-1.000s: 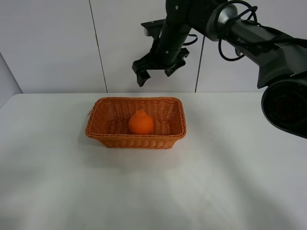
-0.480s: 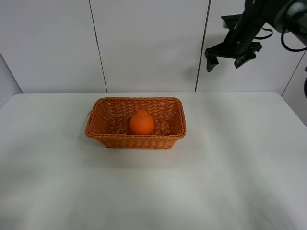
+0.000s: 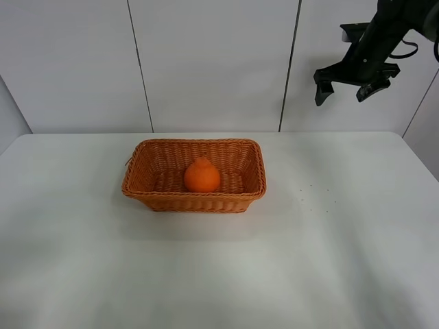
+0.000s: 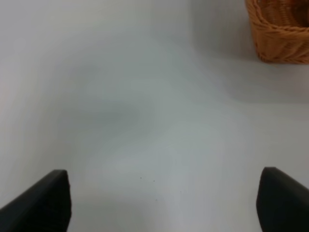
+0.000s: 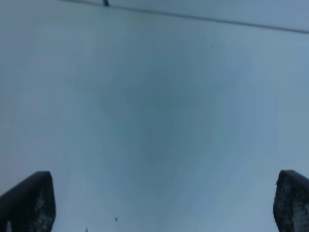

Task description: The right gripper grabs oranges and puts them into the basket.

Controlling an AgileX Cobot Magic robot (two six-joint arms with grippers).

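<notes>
The table (image 3: 329, 274) bears the basket (image 3: 140, 179) left of centre with the orange (image 3: 202, 175) resting inside, while the right gripper (image 3: 346, 81), jaws spread and apparently empty, hangs high at far right, so retreat should stay well clear of the rim.

From where I stand, nothing here carries readable writing: no words, labels, brand marks, numbers or signs show anywhere in these views.
</notes>
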